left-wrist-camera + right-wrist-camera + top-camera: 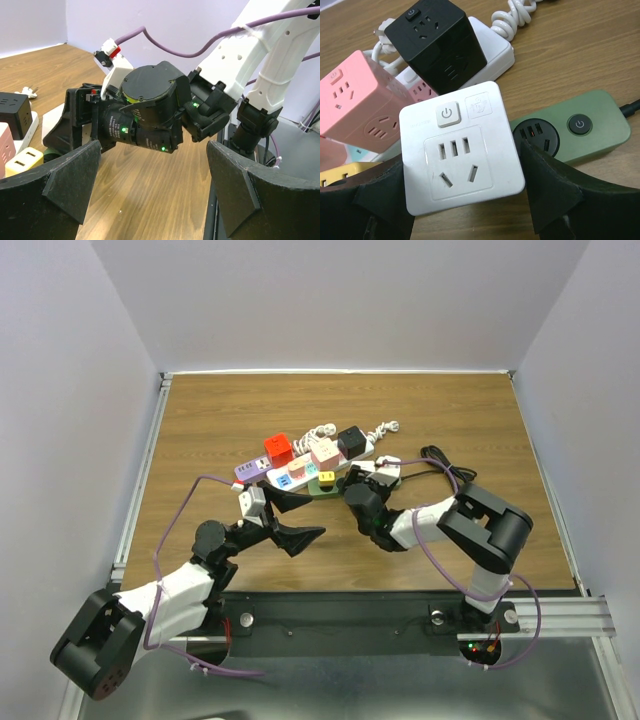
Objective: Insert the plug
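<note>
The white cube adapter [462,135], which I take for the plug, stands between the fingers of the right gripper [457,162]. It is just beside the round socket of the green power strip [600,135] and covers its edge. Both fingers lie along the cube's sides, but I cannot tell whether they press it or only rest there. Its pins are underneath, hidden. The left gripper [152,155] is spread wide and holds nothing. The danger I see is that the pins may not be over the holes. A push down could then tilt the cube or slide the green strip, because nothing steadies that strip. The pink cube [357,107] close by could also be knocked
</note>
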`<action>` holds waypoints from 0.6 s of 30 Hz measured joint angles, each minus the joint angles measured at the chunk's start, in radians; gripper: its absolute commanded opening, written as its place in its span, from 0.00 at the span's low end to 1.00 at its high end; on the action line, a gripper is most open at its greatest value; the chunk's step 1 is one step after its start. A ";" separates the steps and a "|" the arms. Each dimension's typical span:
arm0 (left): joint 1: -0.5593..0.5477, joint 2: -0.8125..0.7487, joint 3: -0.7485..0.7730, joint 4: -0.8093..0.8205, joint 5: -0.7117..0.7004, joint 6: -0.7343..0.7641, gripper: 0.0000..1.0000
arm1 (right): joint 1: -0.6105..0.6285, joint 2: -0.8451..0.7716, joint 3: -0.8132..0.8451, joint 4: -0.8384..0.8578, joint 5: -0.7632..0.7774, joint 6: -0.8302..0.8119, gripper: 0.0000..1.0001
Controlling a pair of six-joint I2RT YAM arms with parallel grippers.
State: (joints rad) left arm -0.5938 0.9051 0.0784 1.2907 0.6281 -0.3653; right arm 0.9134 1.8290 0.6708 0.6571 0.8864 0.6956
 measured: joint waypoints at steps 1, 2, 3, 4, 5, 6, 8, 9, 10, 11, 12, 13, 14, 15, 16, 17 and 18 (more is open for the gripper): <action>0.000 0.000 0.000 0.000 0.000 0.000 0.98 | 0.003 -0.012 0.000 -0.023 -0.002 0.004 0.00; 0.000 0.000 0.000 0.000 0.000 0.000 0.98 | 0.007 -0.025 0.003 -0.055 -0.006 0.011 0.00; 0.000 0.000 0.000 0.000 0.000 0.000 0.98 | 0.011 -0.033 0.006 -0.078 -0.010 0.016 0.00; 0.000 0.000 0.000 0.000 0.000 0.000 0.98 | 0.018 -0.041 0.012 -0.106 -0.012 0.020 0.00; 0.000 0.000 0.000 0.000 -0.001 0.000 0.98 | 0.027 -0.048 0.023 -0.143 -0.013 0.027 0.00; 0.000 0.000 0.000 0.000 -0.001 0.000 0.98 | 0.039 -0.053 0.039 -0.189 -0.013 0.032 0.00; 0.000 0.000 0.000 0.000 -0.002 0.000 0.98 | 0.049 -0.056 0.068 -0.264 -0.013 0.037 0.00; 0.000 0.000 0.000 0.000 -0.003 0.001 0.98 | 0.050 -0.059 0.084 -0.295 -0.013 0.037 0.01; 0.000 0.000 0.000 0.000 -0.006 0.001 0.98 | 0.050 -0.064 0.097 -0.329 -0.014 0.037 0.01; 0.000 0.000 0.000 0.000 -0.006 0.001 0.98 | 0.050 -0.068 0.108 -0.352 -0.014 0.037 0.01; 0.000 0.000 0.000 0.000 -0.008 0.001 0.98 | 0.050 -0.069 0.117 -0.377 -0.015 0.037 0.05; 0.000 0.000 0.000 0.000 -0.010 0.001 0.98 | 0.049 -0.071 0.122 -0.391 -0.015 0.037 0.07; 0.000 0.000 0.000 -0.001 -0.013 0.001 0.98 | 0.047 -0.076 0.133 -0.416 -0.023 0.036 0.13; 0.000 0.000 0.000 -0.001 -0.015 0.001 0.98 | 0.044 -0.080 0.140 -0.428 -0.028 0.035 0.15; 0.000 0.000 0.000 -0.002 -0.018 0.002 0.98 | 0.042 -0.085 0.147 -0.446 -0.036 0.035 0.18; 0.000 0.001 0.000 -0.002 -0.020 0.002 0.98 | 0.039 -0.089 0.153 -0.463 -0.043 0.033 0.20; 0.000 0.002 0.000 -0.003 -0.023 0.002 0.98 | 0.036 -0.093 0.159 -0.481 -0.052 0.029 0.25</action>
State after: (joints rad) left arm -0.5934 0.9066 0.0784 1.2873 0.6048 -0.3637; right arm 0.9497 1.7355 0.8303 0.1761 0.8341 0.7246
